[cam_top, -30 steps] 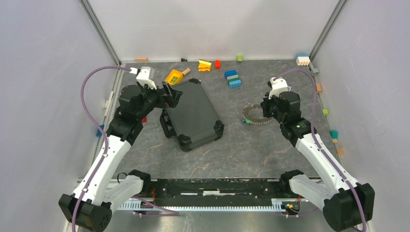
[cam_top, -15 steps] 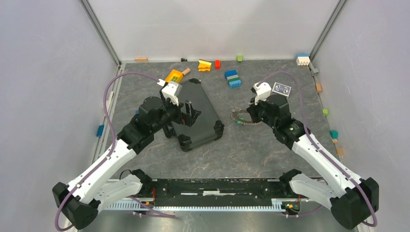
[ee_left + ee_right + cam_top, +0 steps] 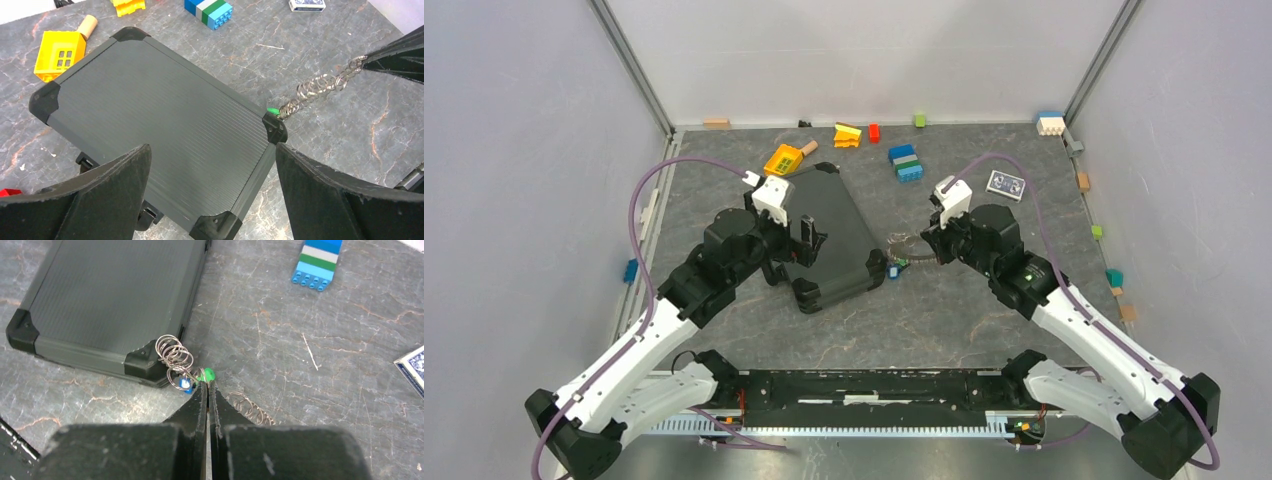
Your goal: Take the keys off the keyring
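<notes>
My right gripper (image 3: 206,386) is shut on the keyring (image 3: 175,358), a thin metal ring held on edge well above the table. Metal rings (image 3: 320,87) crowd along it as a row of small grey loops. A green tag (image 3: 208,374) and a blue-headed key (image 3: 186,384) hang at the ring's far side, right beside the near right corner of the black case (image 3: 110,295). From above, the keyring (image 3: 906,243) lies between the case (image 3: 829,225) and the right gripper (image 3: 927,247). My left gripper (image 3: 212,150) hovers open over the case's lid, empty.
A blue, white and green brick stack (image 3: 906,163) and a yellow toy house (image 3: 783,158) lie behind the case. A card deck (image 3: 1006,184) rests at the back right. Small bricks line the back wall and right edge.
My right gripper has moved left, carrying the keyring from the right-middle of the table up to the case's corner. My left arm has swung right, over the case.
</notes>
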Controlling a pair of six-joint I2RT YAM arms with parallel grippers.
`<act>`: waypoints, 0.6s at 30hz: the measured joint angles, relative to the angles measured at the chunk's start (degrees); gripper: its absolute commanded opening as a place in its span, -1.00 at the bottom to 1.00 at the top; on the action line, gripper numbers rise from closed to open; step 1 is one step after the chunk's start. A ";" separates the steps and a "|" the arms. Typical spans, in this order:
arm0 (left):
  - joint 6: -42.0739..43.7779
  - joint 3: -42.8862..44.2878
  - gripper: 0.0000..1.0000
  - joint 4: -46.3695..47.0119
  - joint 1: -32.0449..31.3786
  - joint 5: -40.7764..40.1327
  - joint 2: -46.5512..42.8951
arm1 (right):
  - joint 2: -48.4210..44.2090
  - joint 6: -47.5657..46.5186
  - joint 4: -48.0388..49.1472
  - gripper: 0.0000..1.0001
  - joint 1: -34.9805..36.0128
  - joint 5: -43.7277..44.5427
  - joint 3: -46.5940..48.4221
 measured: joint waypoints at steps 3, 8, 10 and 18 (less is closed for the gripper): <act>1.14 0.00 1.00 -0.20 0.00 0.00 -0.98 | 0.26 -0.15 -1.25 -1.00 1.88 0.44 0.35; 2.56 0.02 1.00 -0.70 0.00 0.85 -1.75 | 1.16 -0.79 -3.30 -1.00 7.58 3.02 1.11; 3.37 0.02 1.00 -1.16 0.00 1.88 -1.77 | 1.97 -1.27 -4.59 -1.00 11.74 5.29 1.90; 6.86 0.04 0.94 -2.10 0.00 8.28 -2.60 | 3.48 -3.41 -8.68 -1.00 28.20 14.69 5.92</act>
